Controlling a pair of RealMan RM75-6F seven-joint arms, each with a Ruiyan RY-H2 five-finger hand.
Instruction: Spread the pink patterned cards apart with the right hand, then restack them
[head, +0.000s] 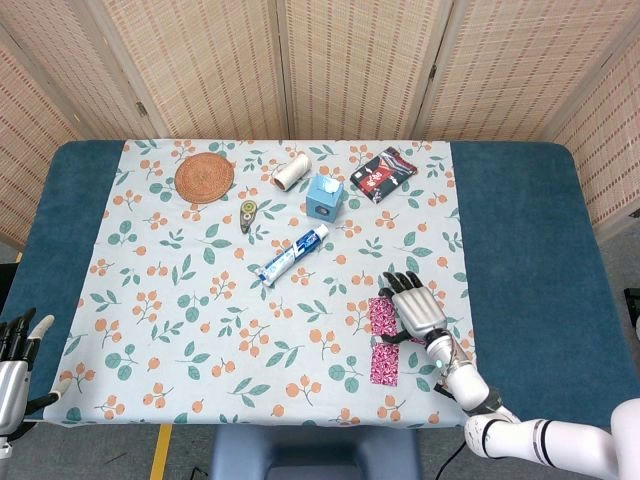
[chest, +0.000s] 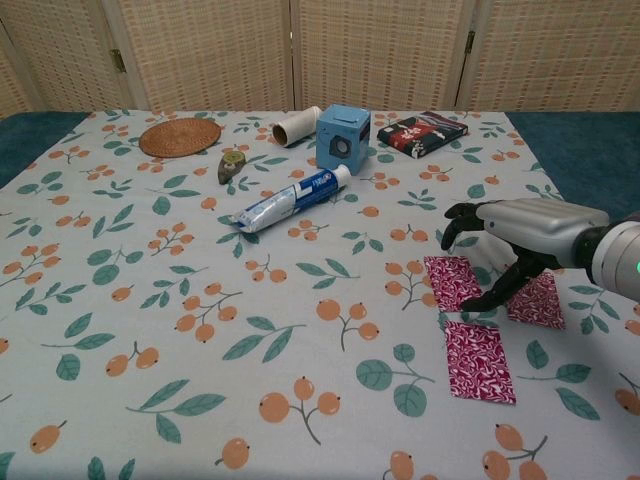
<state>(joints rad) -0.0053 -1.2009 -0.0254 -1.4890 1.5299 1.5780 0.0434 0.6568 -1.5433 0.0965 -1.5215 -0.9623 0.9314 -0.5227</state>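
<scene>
Chest view: right robot hand (chest: 520, 235) hovers fingers-apart over three spread pink cards (chest: 478, 360), thumb perhaps touching.

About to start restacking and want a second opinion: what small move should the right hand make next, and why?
Probably slide the far-left card toward the nearest card. All three pink cards lie apart, and the right hand hovers over that card with a fingertip low at its near edge.
</scene>
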